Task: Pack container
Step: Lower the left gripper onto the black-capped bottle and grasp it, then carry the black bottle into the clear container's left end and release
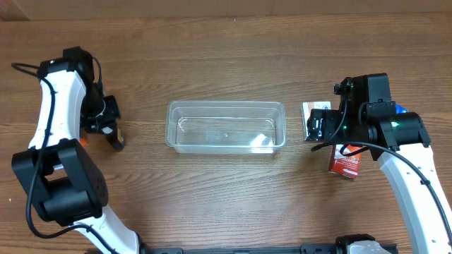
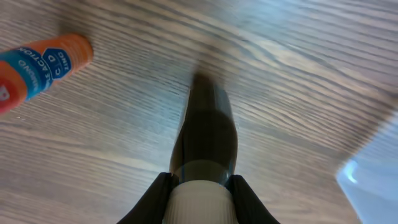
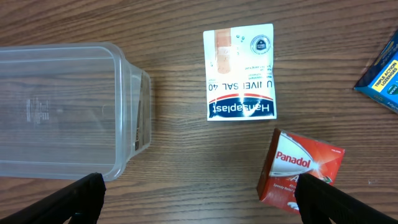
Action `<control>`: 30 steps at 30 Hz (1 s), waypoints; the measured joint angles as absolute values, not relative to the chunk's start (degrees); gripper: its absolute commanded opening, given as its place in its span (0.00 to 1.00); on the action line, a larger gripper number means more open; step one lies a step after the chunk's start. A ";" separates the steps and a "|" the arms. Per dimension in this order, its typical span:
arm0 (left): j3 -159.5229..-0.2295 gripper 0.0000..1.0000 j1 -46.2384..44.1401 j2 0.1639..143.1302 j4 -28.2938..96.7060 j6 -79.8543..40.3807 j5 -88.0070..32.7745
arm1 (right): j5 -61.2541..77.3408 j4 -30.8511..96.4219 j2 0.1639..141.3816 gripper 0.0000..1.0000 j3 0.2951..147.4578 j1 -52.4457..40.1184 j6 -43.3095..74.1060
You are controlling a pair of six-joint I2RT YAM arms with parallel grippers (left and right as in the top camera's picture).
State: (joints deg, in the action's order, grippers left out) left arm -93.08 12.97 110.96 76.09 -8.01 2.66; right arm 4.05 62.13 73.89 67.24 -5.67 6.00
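Note:
The clear plastic container (image 1: 226, 127) sits empty at the table's middle; it also shows in the right wrist view (image 3: 62, 112), and its corner in the left wrist view (image 2: 373, 180). My left gripper (image 1: 113, 135) is left of the container and shut on a dark bottle with a white ribbed cap (image 2: 204, 134), its jaws (image 2: 200, 183) clamping the cap end. My right gripper (image 1: 318, 128) is open and empty (image 3: 205, 199), hovering just right of the container, over the white Hansaplast box, near a red Panadol box (image 3: 298, 171).
A white Hansaplast box (image 3: 239, 71) lies flat right of the container. A blue box (image 3: 382, 71) lies further right. An orange and blue tube (image 2: 37, 68) lies on the wood near the left gripper. The Panadol box also shows overhead (image 1: 345, 161).

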 measured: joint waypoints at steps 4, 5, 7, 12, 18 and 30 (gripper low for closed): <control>-98.13 0.04 7.31 105.10 79.70 -8.80 -0.36 | 4.05 62.17 73.89 1.00 67.24 -5.65 6.00; -99.09 0.04 5.28 102.78 79.81 -9.04 -1.13 | 4.05 62.17 73.89 1.00 67.24 -5.65 5.98; -100.12 0.04 1.10 98.24 79.35 -9.76 -1.80 | 4.05 62.15 73.89 1.00 67.24 -5.65 6.00; -100.99 0.04 -9.74 90.61 79.37 -13.41 -2.42 | 4.08 62.17 73.89 1.00 67.24 -5.67 6.00; -99.35 0.04 -14.81 94.48 75.85 -19.46 -1.67 | 4.08 62.13 73.89 1.00 67.24 -5.65 6.00; -94.06 0.05 -14.98 106.96 69.73 -22.61 -0.60 | 4.05 62.17 73.89 1.00 67.24 -5.67 5.98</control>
State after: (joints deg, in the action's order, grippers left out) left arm -94.06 -14.98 106.96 69.73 -22.61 -0.60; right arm 4.05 62.17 73.89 67.24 -5.67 5.98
